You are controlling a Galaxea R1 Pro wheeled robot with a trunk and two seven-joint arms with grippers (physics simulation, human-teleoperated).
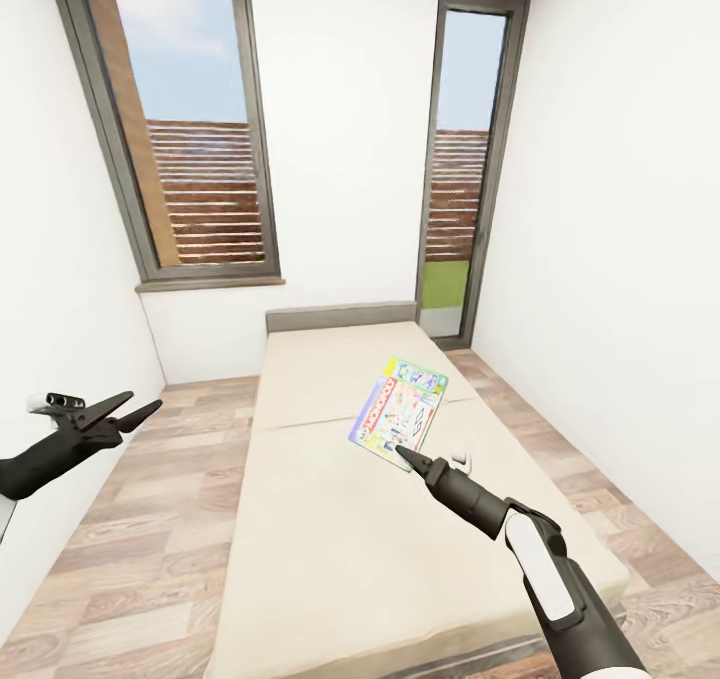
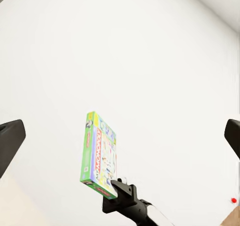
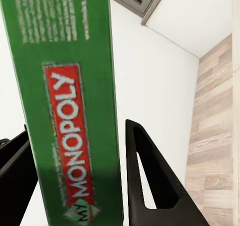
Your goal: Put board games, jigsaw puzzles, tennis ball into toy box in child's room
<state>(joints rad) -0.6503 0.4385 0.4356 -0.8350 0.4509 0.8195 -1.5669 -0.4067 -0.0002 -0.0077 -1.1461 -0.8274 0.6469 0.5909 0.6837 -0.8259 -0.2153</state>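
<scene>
Head view high, facing down over the bed point(image 1: 340, 519); wrist views close — both sharing the board game point(image 2: 100, 158).

Right gripper point(image 1: 408, 451) clamped on board game point(image 1: 399, 411), arm extended forward, left gripper point(image 1: 135, 408) spread, raised

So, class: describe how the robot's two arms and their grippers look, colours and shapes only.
Both arms are black with white shell sections. The left gripper has two long, tapered black fingers and a small white piece behind them. The right gripper ends in slim black, pointed fingers.
</scene>
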